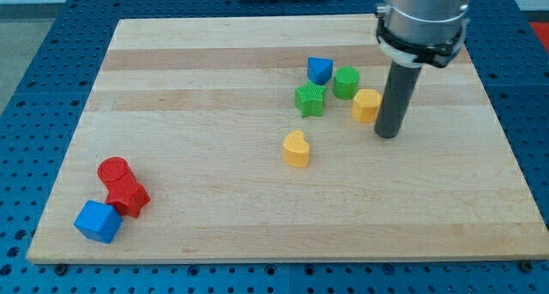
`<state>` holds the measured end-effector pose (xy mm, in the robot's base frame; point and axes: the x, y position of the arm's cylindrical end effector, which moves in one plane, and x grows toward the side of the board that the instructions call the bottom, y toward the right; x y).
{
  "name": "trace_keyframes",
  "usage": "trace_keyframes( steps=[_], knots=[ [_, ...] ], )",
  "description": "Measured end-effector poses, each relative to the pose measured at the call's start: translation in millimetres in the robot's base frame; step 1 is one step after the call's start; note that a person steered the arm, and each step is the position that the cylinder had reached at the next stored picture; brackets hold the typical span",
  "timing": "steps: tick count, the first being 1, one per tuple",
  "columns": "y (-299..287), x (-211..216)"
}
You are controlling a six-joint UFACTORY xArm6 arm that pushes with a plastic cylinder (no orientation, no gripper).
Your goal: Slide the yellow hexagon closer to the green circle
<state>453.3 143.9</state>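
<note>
A pale wooden board [214, 208] lies on a blue perforated table [34, 88]; a green star block [310, 99], a blue triangular block [320, 69] and a yellow heart block [297, 149] sit nearer the view's centre; far toward the view's bottom left cluster a red cylinder [113, 170], a red block [129, 195] and a blue cube [97, 221], touching one another.

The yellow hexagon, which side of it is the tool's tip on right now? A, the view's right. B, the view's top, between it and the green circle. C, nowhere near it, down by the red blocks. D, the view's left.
A: my tip sits just at the view's right of the yellow hexagon, while the green circle lies up and to the view's left of the hexagon.
</note>
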Motion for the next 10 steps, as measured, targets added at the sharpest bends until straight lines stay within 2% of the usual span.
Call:
trace_keyframes(
  steps=[5, 9, 10],
  knots=[
    [9.6, -20.6],
    [-17.0, -20.6],
    [-11.5, -3.2]
  ],
)
